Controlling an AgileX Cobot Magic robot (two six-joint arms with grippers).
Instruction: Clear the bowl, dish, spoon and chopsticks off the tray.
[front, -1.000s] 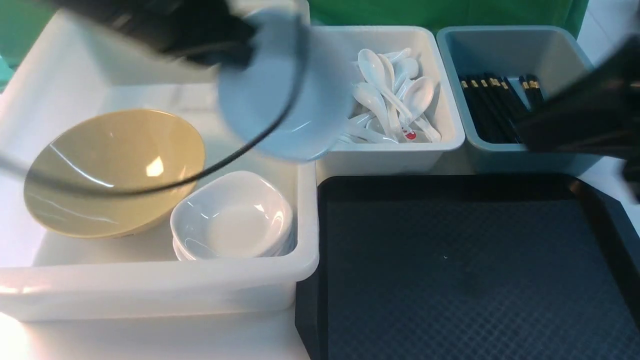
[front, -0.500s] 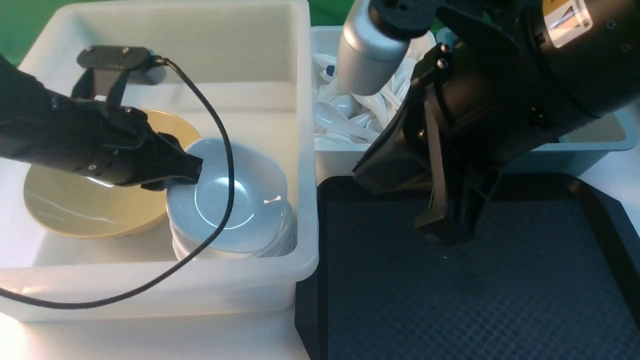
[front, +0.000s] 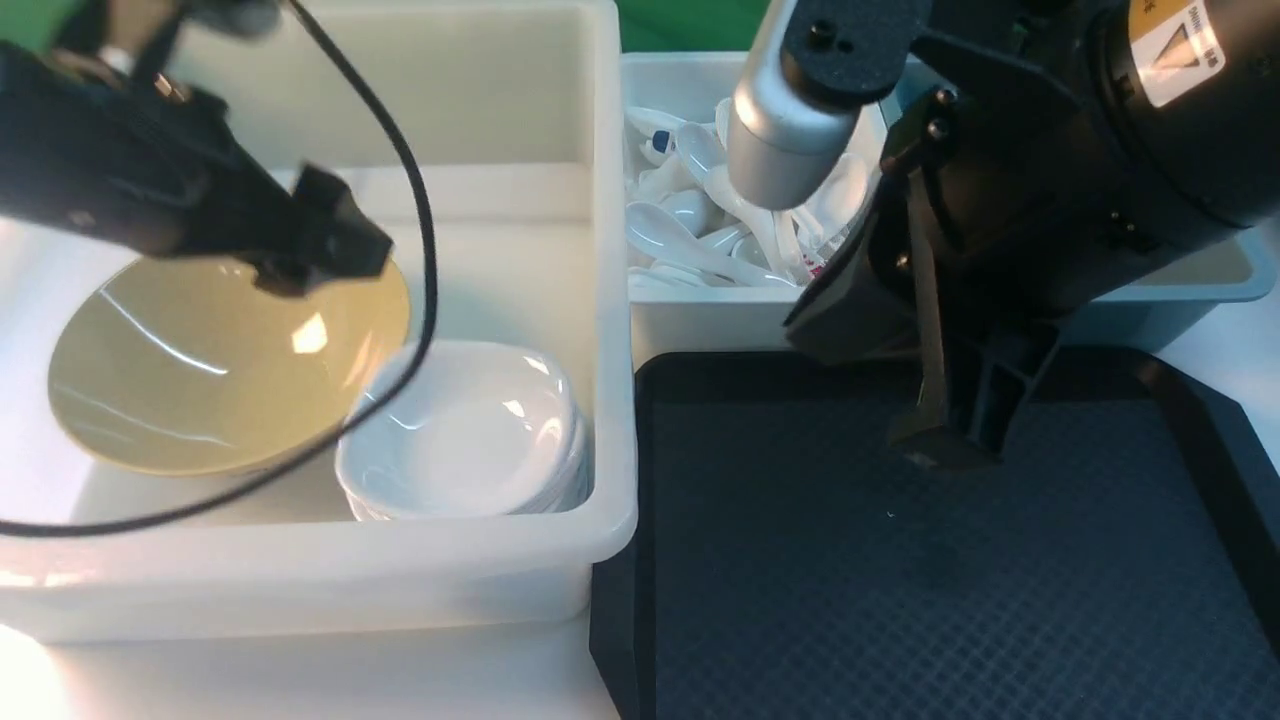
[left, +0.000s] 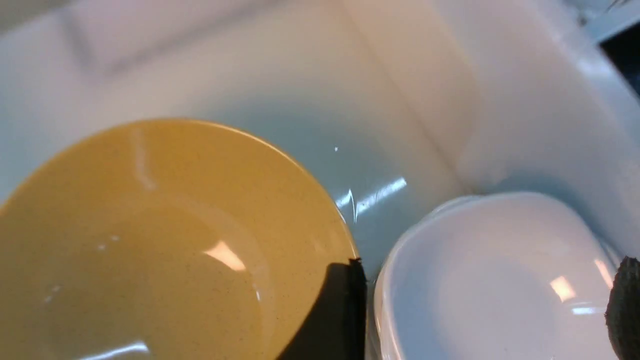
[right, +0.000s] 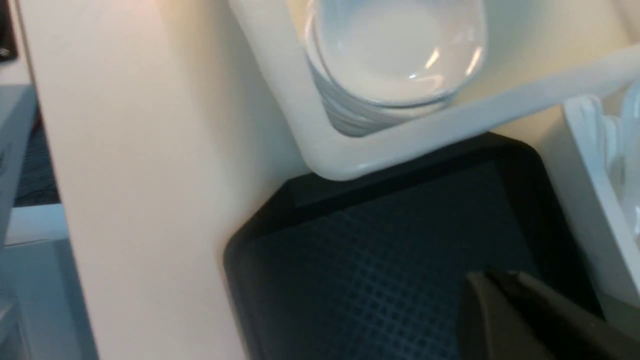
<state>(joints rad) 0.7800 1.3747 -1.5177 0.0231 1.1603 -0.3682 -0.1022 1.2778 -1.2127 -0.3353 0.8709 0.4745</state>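
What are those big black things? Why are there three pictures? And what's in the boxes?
Those black things are a robot's left arm and right arm, each ending in a claw. One picture looks forward from between the arms; the other two come from cameras on the wrists. The left claw is open and empty, above a yellow bowl and a stack of white dishes inside a big white tub. The right claw is shut, holding nothing, over a black tray. Behind it, a smaller tub holds white spoons.
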